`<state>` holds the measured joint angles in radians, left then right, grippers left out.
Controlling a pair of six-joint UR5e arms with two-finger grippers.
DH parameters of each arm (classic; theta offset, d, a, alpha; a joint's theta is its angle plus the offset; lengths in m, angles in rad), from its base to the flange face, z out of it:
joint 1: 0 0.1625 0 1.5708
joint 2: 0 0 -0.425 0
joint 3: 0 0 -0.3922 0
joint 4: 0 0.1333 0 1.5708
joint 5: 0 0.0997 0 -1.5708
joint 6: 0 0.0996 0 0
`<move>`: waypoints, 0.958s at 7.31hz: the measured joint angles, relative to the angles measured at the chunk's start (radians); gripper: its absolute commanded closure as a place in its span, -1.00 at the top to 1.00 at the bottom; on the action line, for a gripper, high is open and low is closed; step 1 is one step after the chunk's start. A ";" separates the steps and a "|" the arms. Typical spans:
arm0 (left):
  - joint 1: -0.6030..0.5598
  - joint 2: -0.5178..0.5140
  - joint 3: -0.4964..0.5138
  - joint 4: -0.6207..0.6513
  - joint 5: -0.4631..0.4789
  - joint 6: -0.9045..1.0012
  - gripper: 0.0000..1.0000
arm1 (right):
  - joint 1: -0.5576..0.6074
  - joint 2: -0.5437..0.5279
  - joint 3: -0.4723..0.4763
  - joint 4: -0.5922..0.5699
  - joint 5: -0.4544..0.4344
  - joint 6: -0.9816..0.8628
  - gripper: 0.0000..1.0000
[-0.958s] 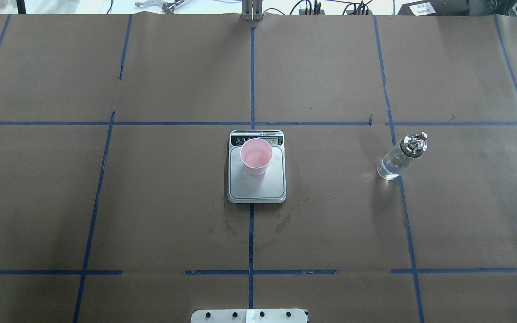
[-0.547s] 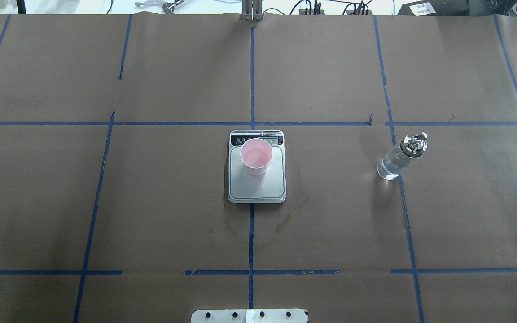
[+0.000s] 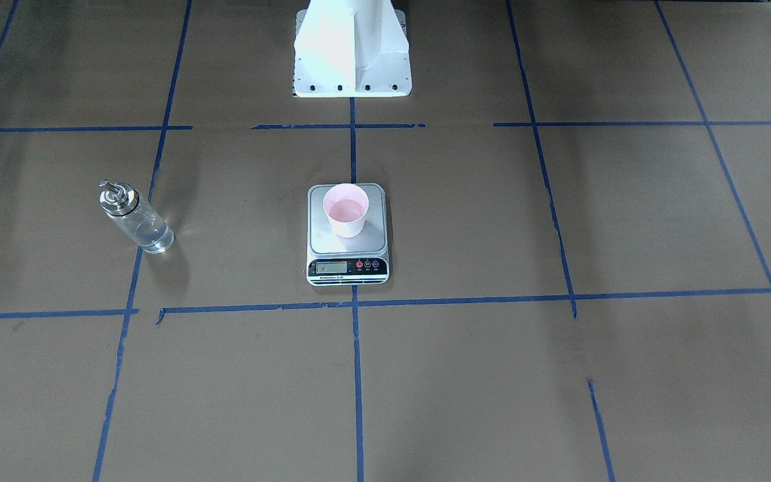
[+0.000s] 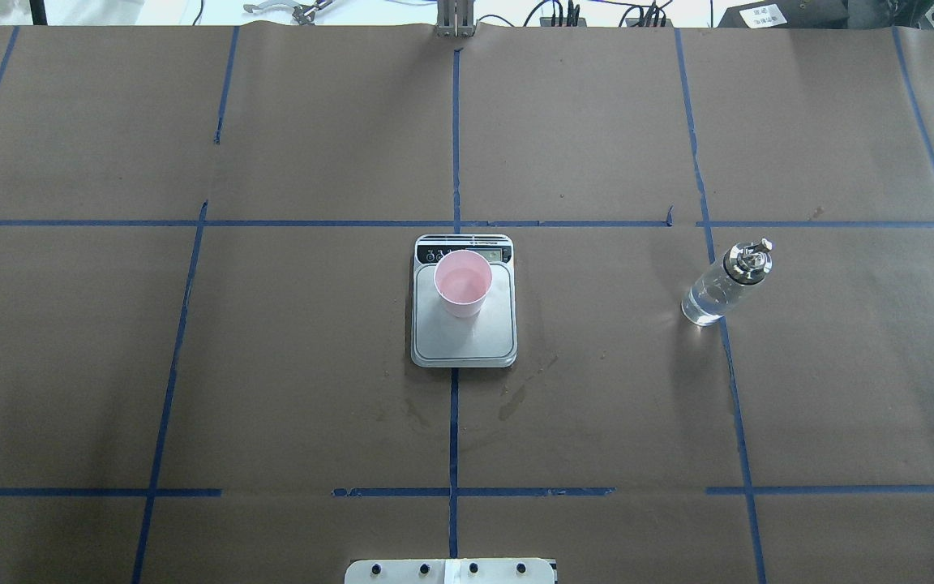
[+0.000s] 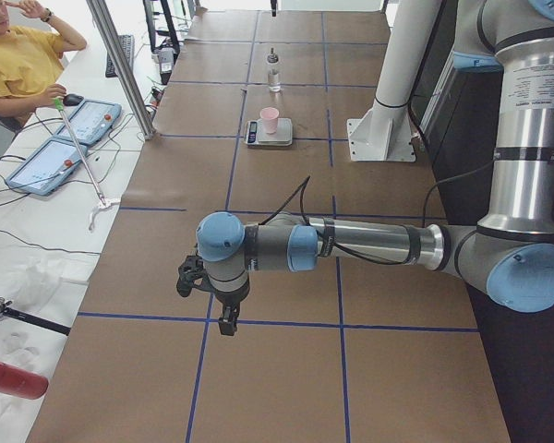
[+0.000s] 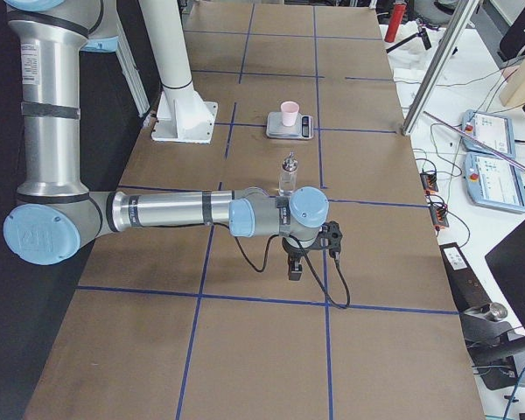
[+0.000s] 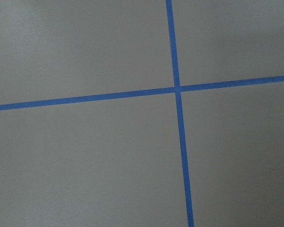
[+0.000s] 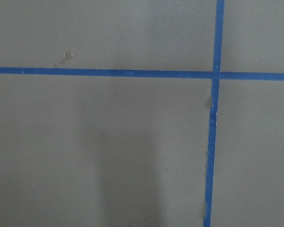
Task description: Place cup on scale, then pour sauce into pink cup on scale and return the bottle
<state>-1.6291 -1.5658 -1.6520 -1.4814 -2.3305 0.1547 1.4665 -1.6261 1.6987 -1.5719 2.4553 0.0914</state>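
Observation:
The pink cup (image 4: pixel 462 282) stands upright on the scale (image 4: pixel 464 341) at the table's middle, also in the front-facing view (image 3: pixel 346 209). The glass bottle (image 4: pixel 722 284) with clear sauce (image 4: pixel 702 304) stands alone on the table to the right of the scale, on a blue tape line. Both arms are far from them. My left gripper (image 5: pixel 223 318) shows only in the exterior left view, high over bare paper. My right gripper (image 6: pixel 295 267) shows in the exterior right view, near the bottle (image 6: pixel 288 175), and at the top edge of the exterior left view. I cannot tell whether either is open or shut. The wrist views show only paper and tape.
Brown paper with blue tape lines covers the table. Damp stains (image 4: pixel 516 397) lie in front of the scale. The robot's white base (image 3: pixel 352 53) stands in front of the scale. An operator (image 5: pixel 18 65) sits by tablets (image 5: pixel 51 161) beyond the table's long edge.

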 measured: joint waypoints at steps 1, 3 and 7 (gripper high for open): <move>0.000 0.001 0.000 0.000 0.000 0.000 1.00 | 0.000 -0.001 0.002 0.000 -0.011 0.000 1.00; 0.000 0.004 -0.001 0.000 0.000 0.000 1.00 | -0.001 0.004 0.016 0.006 -0.110 -0.007 1.00; -0.001 0.004 -0.004 0.000 0.000 -0.001 1.00 | -0.005 -0.005 0.019 0.007 -0.192 -0.137 1.00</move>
<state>-1.6304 -1.5616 -1.6560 -1.4817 -2.3305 0.1536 1.4616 -1.6310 1.7172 -1.5653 2.2633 -0.0458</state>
